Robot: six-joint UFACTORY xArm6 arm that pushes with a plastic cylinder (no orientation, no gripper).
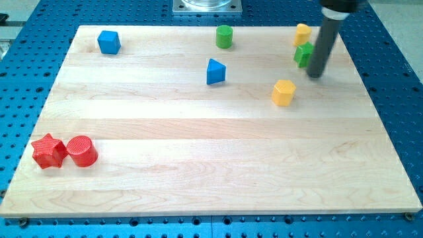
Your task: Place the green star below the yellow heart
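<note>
The green star [303, 55] lies near the view's top right, partly hidden behind my rod. The yellow heart [303, 34] sits just above it, almost touching. My tip [315, 75] is on the board at the star's right side, slightly below it and very close to it. Whether it touches the star I cannot tell.
A yellow hexagon [283, 92] lies below left of the star. A green cylinder [225, 36] is at the top middle, a blue triangle [215, 71] below it, a blue cube [109, 41] at top left. A red star [49, 151] and red cylinder [82, 151] sit at bottom left.
</note>
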